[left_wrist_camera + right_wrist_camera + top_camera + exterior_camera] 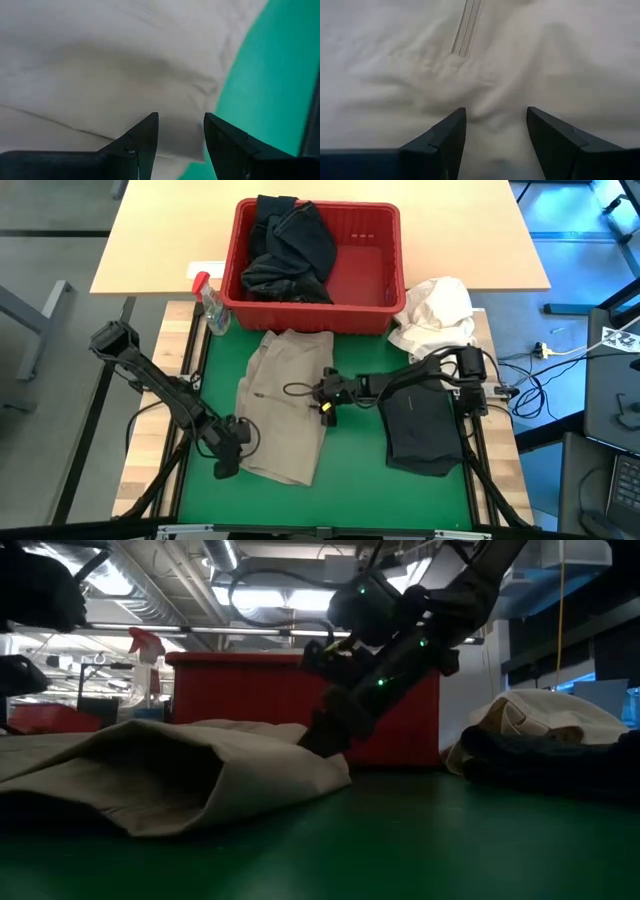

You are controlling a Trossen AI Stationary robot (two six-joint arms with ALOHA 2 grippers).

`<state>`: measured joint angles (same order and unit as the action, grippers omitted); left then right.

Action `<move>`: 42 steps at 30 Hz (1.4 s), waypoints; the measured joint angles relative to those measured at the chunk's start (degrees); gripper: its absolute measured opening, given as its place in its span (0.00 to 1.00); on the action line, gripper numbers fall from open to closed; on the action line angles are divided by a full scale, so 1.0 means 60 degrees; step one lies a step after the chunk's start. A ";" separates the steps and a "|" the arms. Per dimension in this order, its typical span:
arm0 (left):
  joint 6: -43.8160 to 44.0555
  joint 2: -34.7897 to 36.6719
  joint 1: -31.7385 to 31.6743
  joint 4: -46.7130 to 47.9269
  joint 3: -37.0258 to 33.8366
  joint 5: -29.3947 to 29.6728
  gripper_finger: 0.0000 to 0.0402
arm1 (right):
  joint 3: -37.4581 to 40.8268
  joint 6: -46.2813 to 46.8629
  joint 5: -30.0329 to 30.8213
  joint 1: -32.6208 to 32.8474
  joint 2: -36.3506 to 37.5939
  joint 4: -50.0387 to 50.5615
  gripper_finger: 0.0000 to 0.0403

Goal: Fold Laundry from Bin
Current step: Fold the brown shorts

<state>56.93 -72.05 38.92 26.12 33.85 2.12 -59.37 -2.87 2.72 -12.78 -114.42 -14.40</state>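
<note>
1. Left arm runs from 10 o'clock down to 7 o'clock, elbow bent; left gripper [228, 448] low, fingers [145, 135] parted.
2. Right arm reaches from 3 o'clock toward centre; right gripper [326, 402] low, fingers [447, 137] parted.

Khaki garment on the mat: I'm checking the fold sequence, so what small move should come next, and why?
Probably both grippers close on the khaki garment: the left gripper sits at its near corner, the right gripper on its right edge, both with jaws apart, cloth between them.
</note>
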 joint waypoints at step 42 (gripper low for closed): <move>-0.1079 -0.0380 0.0208 0.1424 0.0324 -0.1287 0.01 | -0.0011 0.0219 -0.0139 0.0004 -0.0352 -0.0363 0.52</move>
<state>50.46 -74.32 40.16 34.67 35.79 -5.60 -59.44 -1.56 1.89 -12.75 -116.53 -16.58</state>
